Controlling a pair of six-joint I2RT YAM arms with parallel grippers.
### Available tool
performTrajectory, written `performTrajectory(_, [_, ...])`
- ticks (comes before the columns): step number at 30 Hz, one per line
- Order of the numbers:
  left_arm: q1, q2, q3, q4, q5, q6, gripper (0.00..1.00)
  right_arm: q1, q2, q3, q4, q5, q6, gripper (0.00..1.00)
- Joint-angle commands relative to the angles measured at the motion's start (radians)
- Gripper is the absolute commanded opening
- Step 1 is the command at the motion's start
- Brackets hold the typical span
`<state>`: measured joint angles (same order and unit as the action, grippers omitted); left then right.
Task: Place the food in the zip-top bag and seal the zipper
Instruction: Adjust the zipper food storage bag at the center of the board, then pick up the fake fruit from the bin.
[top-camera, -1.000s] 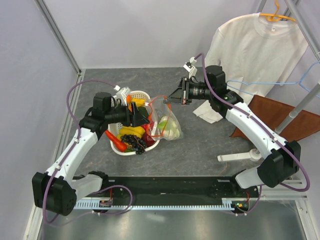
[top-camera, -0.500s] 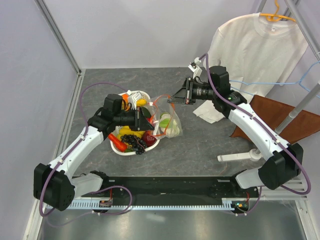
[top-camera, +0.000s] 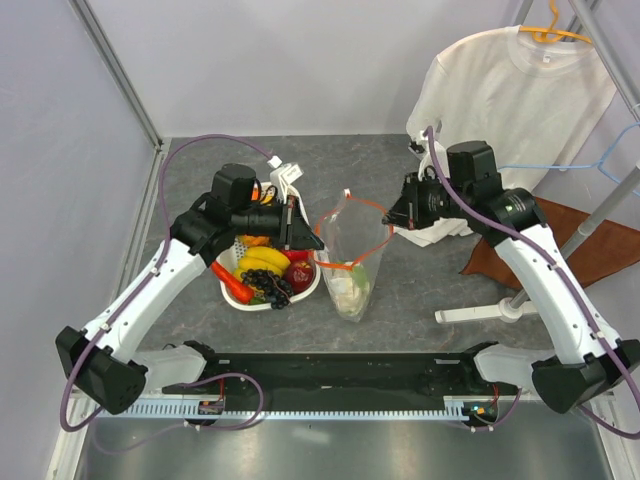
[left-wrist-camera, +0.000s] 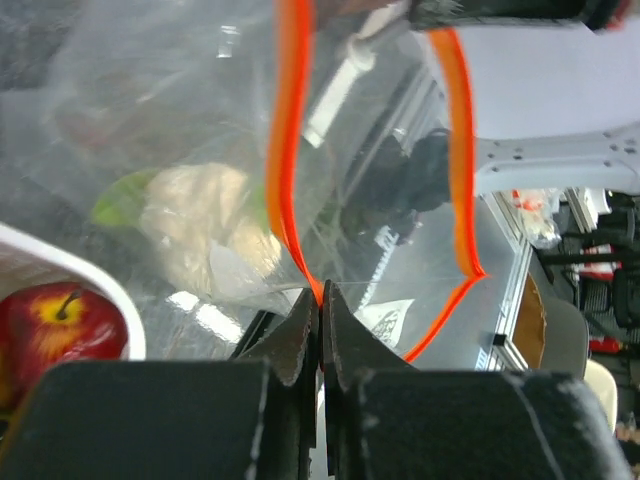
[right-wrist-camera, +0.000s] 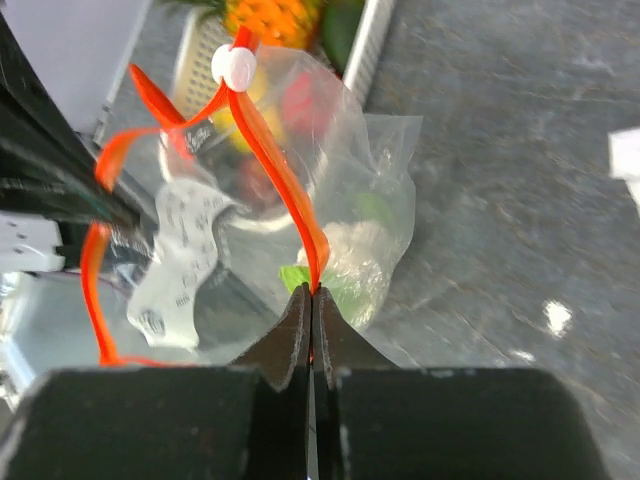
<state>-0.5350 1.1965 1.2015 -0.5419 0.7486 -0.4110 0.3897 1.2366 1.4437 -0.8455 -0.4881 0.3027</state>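
Note:
The zip-top bag (top-camera: 352, 262) hangs upright between my two grippers, with its mouth pulled open. My left gripper (top-camera: 318, 240) is shut on the zipper (left-wrist-camera: 290, 150) at the mouth's left side. My right gripper (top-camera: 392, 218) is shut on the same red-orange strip (right-wrist-camera: 285, 185) at the right side, below its white end piece (right-wrist-camera: 237, 65). A white cauliflower (top-camera: 349, 291) lies at the bottom of the bag. The rest of the food (top-camera: 268, 272) sits in the white basket (top-camera: 303, 291): bananas, dark grapes, a red chili and a red apple (left-wrist-camera: 55, 320).
A white T-shirt (top-camera: 520, 95) hangs on a hanger at the back right, over a brown cloth (top-camera: 570, 235). A white stand (top-camera: 475, 315) lies on the table on the right. A white cloth (top-camera: 425, 228) lies under my right arm.
My left gripper moved from the basket to the bag's mouth and shut on the strip. My right arm pulled right, so the bag now hangs open and upright.

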Motion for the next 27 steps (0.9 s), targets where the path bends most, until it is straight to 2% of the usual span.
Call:
performTrajectory(1, [0.041, 0.052, 0.012, -0.05, -0.09, 0.017, 0.04, -0.003, -0.016, -0.041, -0.076, 0.072, -0.128, 0.0])
performTrajectory(5, [0.043, 0.095, 0.009, -0.047, -0.11, 0.056, 0.06, -0.003, 0.05, -0.075, -0.03, 0.063, -0.145, 0.0])
performTrajectory(8, [0.044, 0.081, 0.009, -0.056, -0.133, 0.115, 0.16, -0.002, 0.064, -0.063, -0.012, 0.062, -0.143, 0.0])
performTrajectory(11, [0.084, 0.034, -0.002, -0.053, -0.109, 0.175, 0.45, -0.003, 0.058, -0.062, -0.007, 0.065, -0.146, 0.0])
performTrajectory(12, [0.104, 0.023, -0.006, -0.055, -0.088, 0.184, 0.61, -0.003, 0.055, -0.063, -0.007, 0.063, -0.148, 0.0])
performTrajectory(15, [0.187, -0.026, -0.016, -0.073, -0.005, 0.279, 0.8, -0.003, 0.055, -0.068, -0.004, 0.062, -0.145, 0.0])
performTrajectory(17, [0.223, -0.079, -0.039, -0.09, 0.021, 0.409, 0.84, -0.003, 0.055, -0.068, -0.004, 0.063, -0.142, 0.0])
performTrajectory(21, [0.225, -0.152, -0.137, -0.102, 0.055, 0.676, 0.86, -0.003, 0.055, -0.071, 0.006, 0.062, -0.137, 0.0])
performTrajectory(24, [0.224, -0.138, -0.19, -0.112, 0.1, 0.852, 0.88, -0.003, 0.061, -0.069, 0.013, 0.059, -0.129, 0.0])
performTrajectory(25, [0.221, -0.126, -0.206, -0.112, 0.086, 0.888, 0.92, -0.005, 0.06, -0.071, 0.013, 0.059, -0.128, 0.0])
performTrajectory(27, [0.193, -0.074, -0.206, -0.113, 0.043, 0.943, 0.93, -0.003, 0.061, -0.071, 0.013, 0.057, -0.126, 0.0])
